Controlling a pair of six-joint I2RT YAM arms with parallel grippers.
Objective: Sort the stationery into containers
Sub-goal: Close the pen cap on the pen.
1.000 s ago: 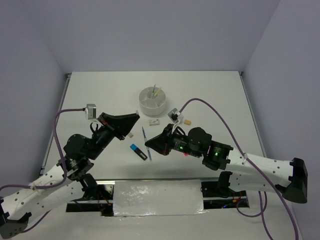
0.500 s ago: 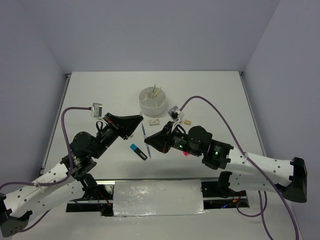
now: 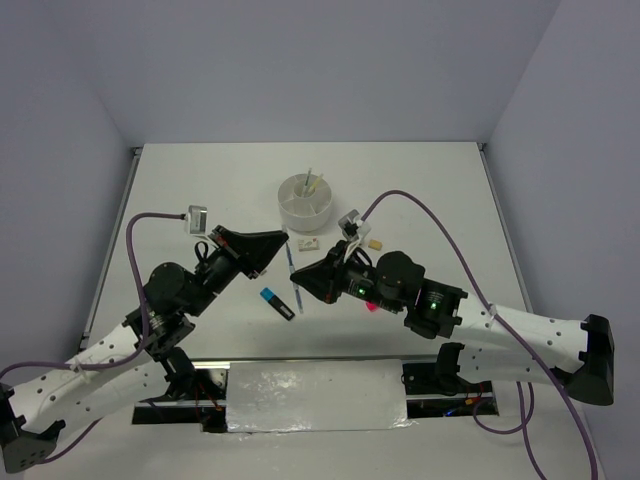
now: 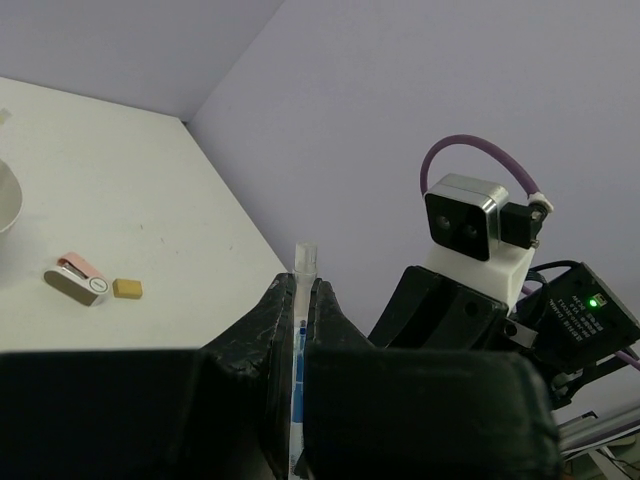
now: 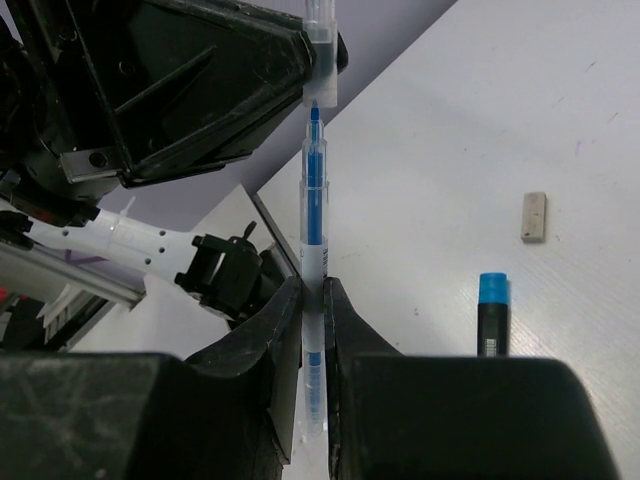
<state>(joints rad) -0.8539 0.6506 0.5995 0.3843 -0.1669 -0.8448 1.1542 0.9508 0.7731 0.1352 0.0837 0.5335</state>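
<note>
1. Your left gripper [image 4: 300, 292] is pinched on the clear end of the blue pen [image 5: 314, 215]. In its wrist view that end pokes out just past the fingers [image 4: 268, 312].
2. Your right gripper [image 5: 312, 292] is clamped on the same pen further down the barrel, with a finger pressed to each side.
3. The pen therefore bridges the two grippers, one end in the left and the middle in the right. (The clear piece at the left gripper's end looks like a cap, but you cannot tell whether it is seated or drawn off.)
4. From above, the pen runs slanted between the two gripper tips, on the near side of the cup [image 3: 306, 205] and apart from it.
5. The cup already has thin pens [image 3: 312, 182] standing in it.
6. The blue highlighter [image 3: 279, 303] lies on the table [image 3: 200, 180] just beside the pen's near end, and neither gripper touches it.
7. The white eraser [image 3: 307, 242] lies between the cup and the grippers, and the tan eraser [image 3: 376, 243] lies to its right.
8. In the right wrist view, a beige block [image 5: 535, 217] lies near the highlighter's blue end.
9. The pink highlighter [image 3: 372, 306] peeks out from under your right arm and is mostly hidden.
</note>
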